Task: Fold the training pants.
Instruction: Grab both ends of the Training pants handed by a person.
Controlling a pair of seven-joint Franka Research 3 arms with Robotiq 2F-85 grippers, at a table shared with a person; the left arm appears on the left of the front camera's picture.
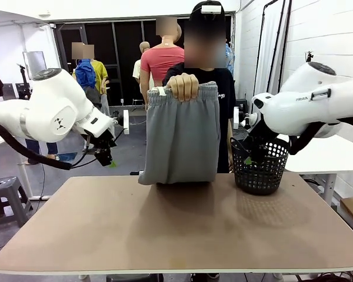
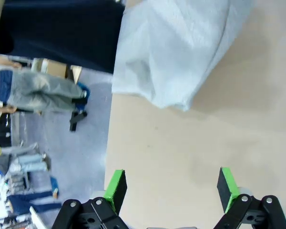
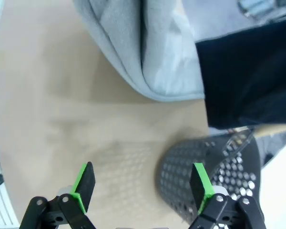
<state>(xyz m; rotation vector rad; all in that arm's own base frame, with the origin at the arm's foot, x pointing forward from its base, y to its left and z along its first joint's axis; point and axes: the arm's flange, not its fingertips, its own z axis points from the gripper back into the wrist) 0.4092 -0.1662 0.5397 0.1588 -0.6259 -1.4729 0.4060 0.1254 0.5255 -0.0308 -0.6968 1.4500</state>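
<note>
Currently the light grey jersey training pants (image 1: 182,135) hang with their long axis vertical from the person's hand (image 1: 183,86). The hem meets the far edge of the tan table (image 1: 165,223), midway between the arms. The left gripper (image 1: 106,155) and right gripper (image 1: 250,154) are both spread and empty, about equally near; the right is by the black mesh basket (image 1: 260,170).

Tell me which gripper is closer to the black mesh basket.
The right gripper: it hangs open right by the black mesh basket, while the left gripper sits on the far side of the held-up grey training pants.
</note>
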